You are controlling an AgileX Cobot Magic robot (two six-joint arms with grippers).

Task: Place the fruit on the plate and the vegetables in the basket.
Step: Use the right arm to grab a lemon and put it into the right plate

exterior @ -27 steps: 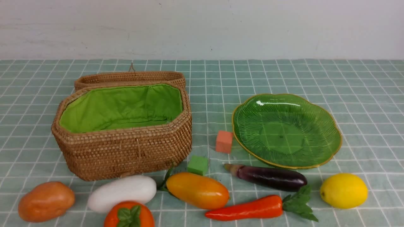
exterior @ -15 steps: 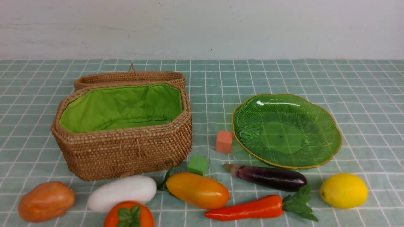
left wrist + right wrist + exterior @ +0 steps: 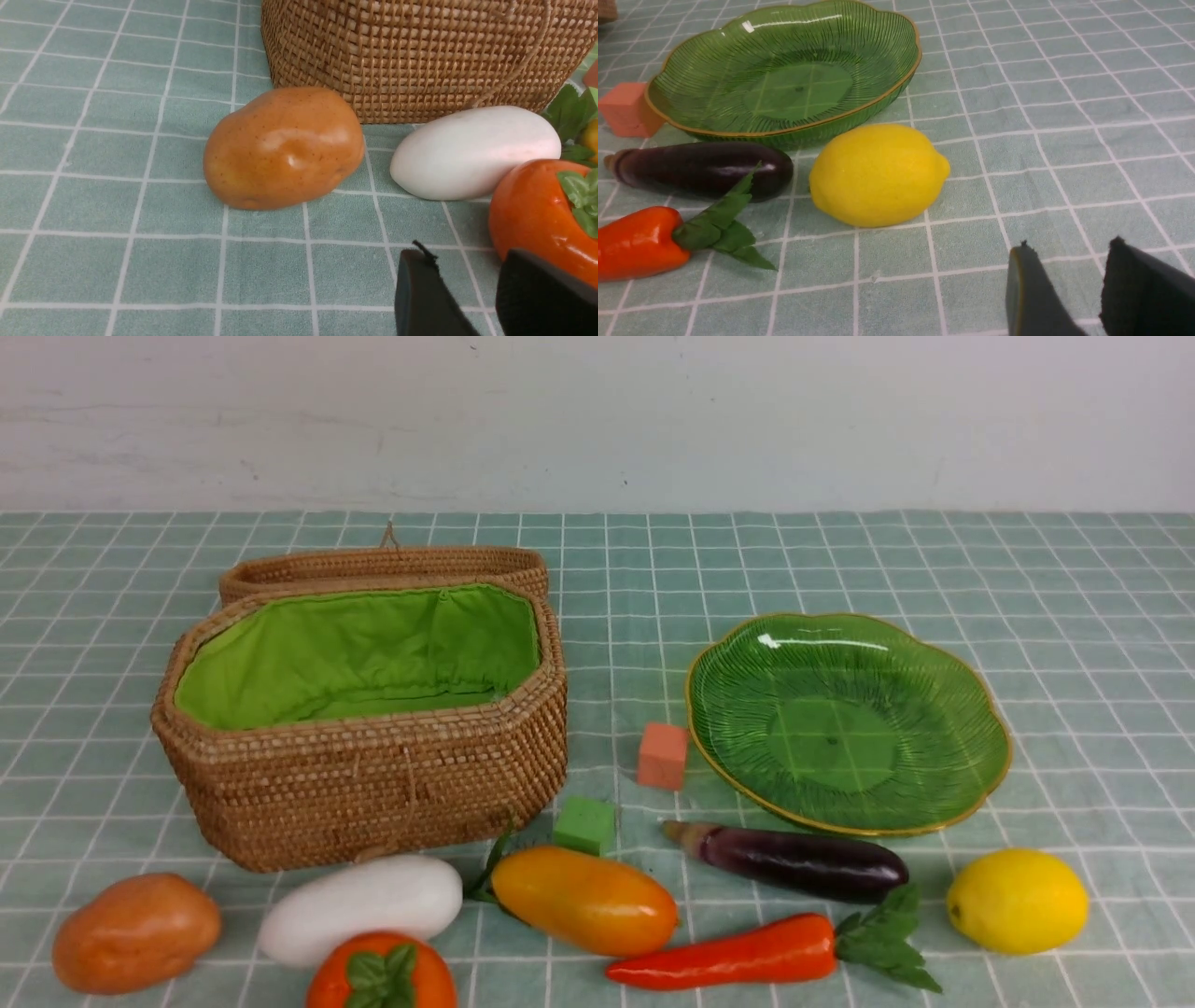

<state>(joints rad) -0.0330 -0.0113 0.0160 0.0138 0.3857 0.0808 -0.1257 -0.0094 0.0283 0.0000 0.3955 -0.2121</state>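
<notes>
The left gripper point(image 3: 467, 266) is hovering narrowly parted and empty beside the persimmon point(image 3: 537, 219) and potato point(image 3: 282, 147); the right gripper point(image 3: 1069, 256), likewise, near the lemon point(image 3: 878, 175). All are lying on the tablecloth point(image 3: 1074, 579) before the basket point(image 3: 373, 784) and plate point(image 3: 738, 691).

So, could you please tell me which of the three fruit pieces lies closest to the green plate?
The yellow lemon, just off the near rim of the plate; the mango and leaf-capped persimmon lie farther left, by the basket.
</notes>
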